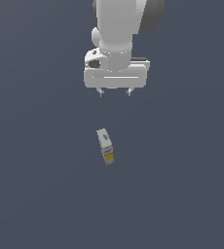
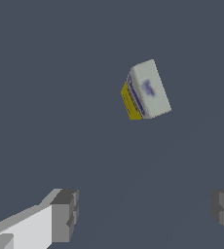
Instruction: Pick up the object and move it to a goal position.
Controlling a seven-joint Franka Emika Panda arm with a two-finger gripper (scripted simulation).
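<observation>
Flat, even, shadowless light; coarse, slightly blurry renders.

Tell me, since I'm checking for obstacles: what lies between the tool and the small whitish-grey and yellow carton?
Nothing: only bare dark grey surface separates the open tool from the carton, in both views.

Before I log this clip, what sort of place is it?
Most likely a bare simulated test scene, not a real room: a flat, featureless grey floor, one small carton standing alone, and a plain white robot arm whose gripper hangs open above it.
</observation>
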